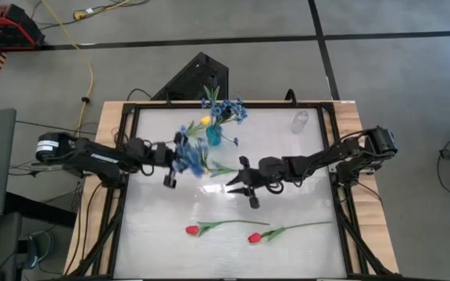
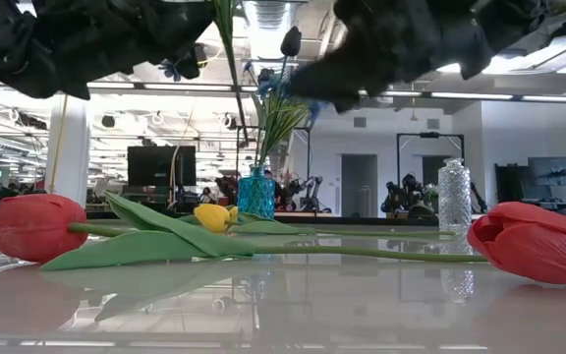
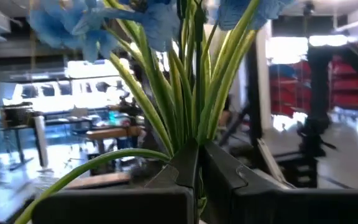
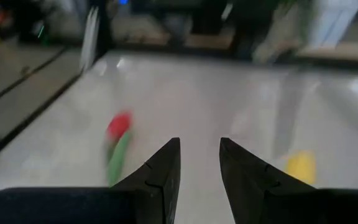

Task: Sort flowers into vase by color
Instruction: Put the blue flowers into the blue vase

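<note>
My left gripper (image 1: 176, 158) is shut on a blue many-blossom spray (image 1: 194, 156), held over the table just left of a blue glass vase (image 1: 213, 138). That vase holds other blue flowers (image 1: 226, 111). A yellow tulip (image 1: 204, 121) lies on the table next to the vase. Two red tulips (image 1: 194, 230) (image 1: 255, 237) lie flat near the front edge. My right gripper (image 1: 239, 186) hovers open over the table's middle, nothing between its fingers (image 4: 166, 165). My left gripper pinches the spray's bundle of thin green stems (image 3: 194, 146) between its two fingers, below the blossoms. The fingers come from the table's left, about level and slightly raised. The stems fan out past the fingertips to the blue blossoms (image 3: 142, 25), and the spray is clear of the table.
A clear glass vase (image 1: 299, 121) stands at the far right of the table top. A dark frame (image 1: 123, 195) runs around the white table surface. The strip between the two arms and the red tulips is bare.
</note>
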Controlling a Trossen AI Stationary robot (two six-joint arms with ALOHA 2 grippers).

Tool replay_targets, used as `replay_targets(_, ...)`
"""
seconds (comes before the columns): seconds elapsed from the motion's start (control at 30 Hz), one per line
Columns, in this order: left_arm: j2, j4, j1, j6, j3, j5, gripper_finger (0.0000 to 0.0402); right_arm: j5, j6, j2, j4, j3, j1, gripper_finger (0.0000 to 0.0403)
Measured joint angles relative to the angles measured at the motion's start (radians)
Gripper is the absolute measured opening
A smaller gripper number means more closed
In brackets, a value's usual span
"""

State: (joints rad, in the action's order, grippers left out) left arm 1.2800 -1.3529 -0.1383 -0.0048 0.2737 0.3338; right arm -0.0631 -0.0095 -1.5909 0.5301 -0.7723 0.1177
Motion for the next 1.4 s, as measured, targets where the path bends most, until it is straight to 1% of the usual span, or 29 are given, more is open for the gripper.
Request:
replay_targets(0.13,0.051,-0.002,0.105,0.056,0.001,-0.105,0.0,0.082,-0.063,0.0,0.157,0.0,0.0,0.0137)
replay_targets(0.2,0.079,0.002,0.147,0.073,0.011,-0.151,0.0,0.093,-0.069,0.0,0.204,0.0,-0.002,0.0137)
replay_targets(0.37,0.151,-0.001,0.204,0.102,0.081,-0.171,0.0,0.093,-0.078,0.0,0.25,0.0,-0.002,0.0137)
replay_targets(0.43,0.176,0.001,0.211,0.115,0.115,-0.189,0.0,0.093,-0.078,0.0,0.244,0.0,0.0,0.0137)
replay_targets(0.53,0.202,0.008,0.211,0.128,0.159,-0.19,0.0,0.083,-0.078,0.0,0.23,0.0,0.012,0.0137)
replay_targets(0.67,0.213,0.043,0.21,0.139,0.193,-0.189,0.0,0.021,-0.11,0.0,0.212,0.0,0.028,0.0137)
replay_targets(0.73,0.213,0.059,0.211,0.14,0.203,-0.185,0.0,0.016,-0.123,0.0,0.201,0.0,0.029,0.0141)
replay_targets(0.97,0.213,0.061,0.21,0.123,0.203,-0.192,0.0,0.015,-0.123,-0.001,0.193,0.0,0.01,0.0177)
replay_targets(1.13,0.213,0.064,0.219,0.112,0.204,-0.24,0.0,0.016,-0.122,-0.001,0.197,0.0,0.009,0.0195)
replay_targets(1.27,0.213,0.06,0.228,0.109,0.206,-0.296,0.0,0.021,-0.12,-0.001,0.203,0.0,0.009,0.0188)
replay_targets(1.4,0.213,0.118,0.229,0.093,0.236,-0.309,0.0,0.039,-0.114,-0.001,0.21,0.0,0.007,0.0152)
